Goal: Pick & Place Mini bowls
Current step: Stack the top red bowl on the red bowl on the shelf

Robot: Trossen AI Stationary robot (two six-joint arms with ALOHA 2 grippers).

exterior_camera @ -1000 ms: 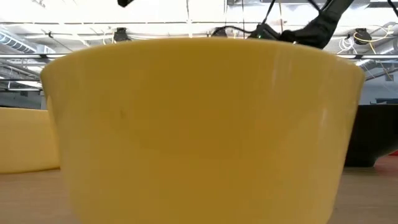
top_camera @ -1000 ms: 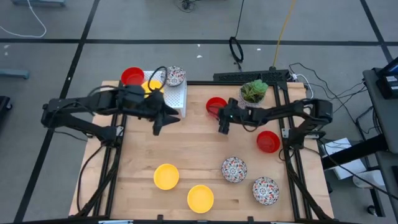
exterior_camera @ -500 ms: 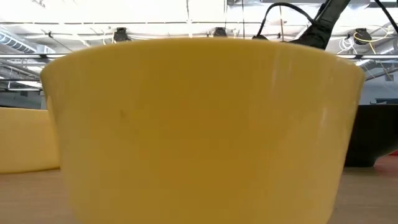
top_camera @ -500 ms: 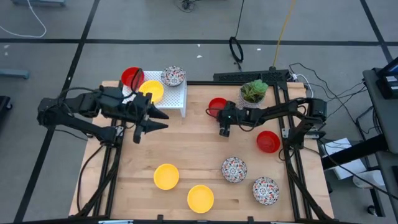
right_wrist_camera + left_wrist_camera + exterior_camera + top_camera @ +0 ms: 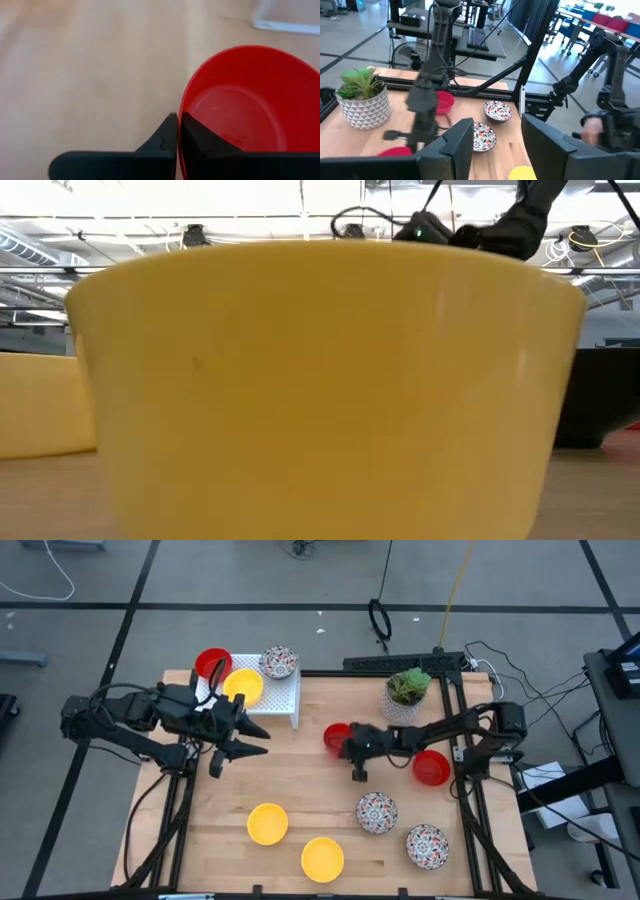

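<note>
My right gripper (image 5: 346,744) is shut on a red bowl (image 5: 336,735) near the table's middle, in front of the white perforated rack (image 5: 282,700). The bowl also shows in the right wrist view (image 5: 240,110). My left gripper (image 5: 256,740) is open and empty just near of the rack; its fingers stand apart in the left wrist view (image 5: 497,137). On the rack sit a red bowl (image 5: 212,663), a yellow bowl (image 5: 243,686) and a speckled bowl (image 5: 279,662). A second red bowl (image 5: 431,767) rests on the table at the right. My right gripper pinches the red bowl's rim (image 5: 183,117), one finger inside the bowl and one outside its wall. The fingers come from the table's right side. The bowl stays open side up; whether it is clear of the table, I cannot tell.
Two yellow bowls (image 5: 267,823) (image 5: 322,858) and two speckled bowls (image 5: 377,812) (image 5: 427,845) stand near the front edge. A white pot with a green plant (image 5: 405,695) stands at the back right. One yellow bowl (image 5: 320,380) fills the low view.
My left gripper has drawn back from the rack toward the table's left and near side, empty, and the yellow bowl now shows on the rack. My right gripper has carried the red bowl toward the table's left and near edge.
</note>
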